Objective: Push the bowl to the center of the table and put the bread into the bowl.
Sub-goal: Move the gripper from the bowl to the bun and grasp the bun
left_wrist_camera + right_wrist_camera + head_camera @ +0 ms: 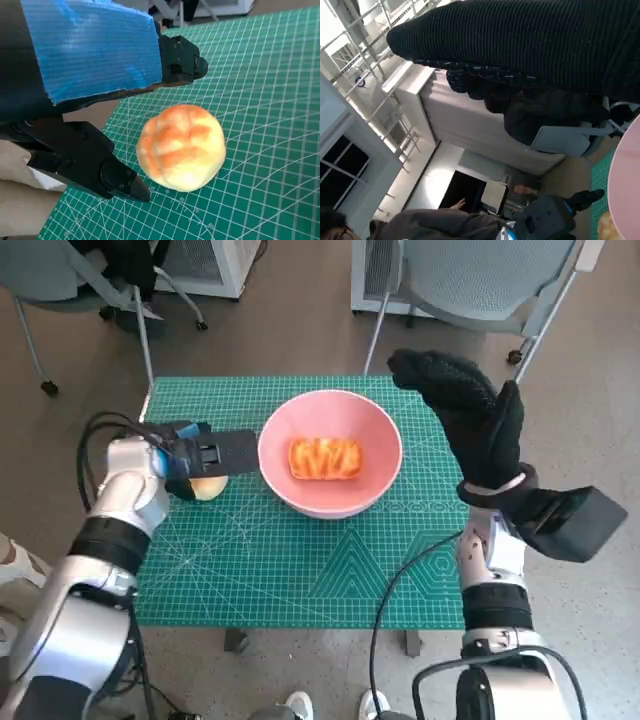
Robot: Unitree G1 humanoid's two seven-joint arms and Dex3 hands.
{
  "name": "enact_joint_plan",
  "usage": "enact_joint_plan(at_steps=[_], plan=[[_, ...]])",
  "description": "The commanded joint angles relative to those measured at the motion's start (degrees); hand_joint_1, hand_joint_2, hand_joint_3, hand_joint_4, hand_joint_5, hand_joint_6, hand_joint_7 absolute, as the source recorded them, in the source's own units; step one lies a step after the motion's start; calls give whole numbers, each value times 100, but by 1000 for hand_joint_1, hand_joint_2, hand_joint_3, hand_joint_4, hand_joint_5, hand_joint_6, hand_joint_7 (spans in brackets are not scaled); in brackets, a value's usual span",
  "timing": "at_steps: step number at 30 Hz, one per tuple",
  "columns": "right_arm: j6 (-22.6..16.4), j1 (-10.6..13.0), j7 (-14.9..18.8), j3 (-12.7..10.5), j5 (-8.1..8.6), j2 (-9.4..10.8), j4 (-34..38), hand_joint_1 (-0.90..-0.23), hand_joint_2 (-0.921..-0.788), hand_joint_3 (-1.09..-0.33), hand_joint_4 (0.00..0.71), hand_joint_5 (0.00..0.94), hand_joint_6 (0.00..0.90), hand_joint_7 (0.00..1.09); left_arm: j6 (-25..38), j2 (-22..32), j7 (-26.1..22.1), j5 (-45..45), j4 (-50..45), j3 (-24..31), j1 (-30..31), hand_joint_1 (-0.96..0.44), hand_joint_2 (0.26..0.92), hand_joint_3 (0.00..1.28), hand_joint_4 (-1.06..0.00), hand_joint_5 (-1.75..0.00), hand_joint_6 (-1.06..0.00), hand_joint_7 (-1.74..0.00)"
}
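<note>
Far left on the green mat [300, 580]: left hand [195, 455] held low and flat, holding nothing, with fingers [100, 165] spread wide to either side of a round bread roll [181, 146]. No contact to be made out in the left wrist view, only a thin gap at the nearer fingertip and a wider one at the farther. Roll resting on the mat itself, just beside the left wall of the bowl [380, 455] and outside it. Next, toward the middle: pink bowl upright, about midway across the mat and a little toward the far edge, so the push judged done or very nearly so. Inside it, lying flat on the bottom, an oblong glazed bread [325, 458], touched by neither hand. That half of the task therefore reckoned complete too, as far as visible. Farther right: right hand [470, 410] lifted well above the table, off the bowl's right rim, palm flat, thumb standing off from the fingers, nothing in it. Left to settle, by judgement only: whether the loose roll also belongs in the bowl, and if so, closing on it, lifting over the rim and letting go.
</note>
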Motion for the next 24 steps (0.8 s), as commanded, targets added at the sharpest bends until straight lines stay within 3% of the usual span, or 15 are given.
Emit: enact_joint_plan(at_steps=[1, 24], plan=[[55, 90, -5, 13, -18, -5, 33, -685, -921, -885, 90, 1, -1, 305, -114, -99, 132, 63, 348, -115, -265, -200, 681, 4, 1, 1, -140, 0], [79, 143, -45, 14, -41, -27, -33, -682, -921, -885, 112, 10, -1, 304, -357, -433, 482, 3, 1091, -315, -385, -224, 682, 3, 1, 1, -152, -6]])
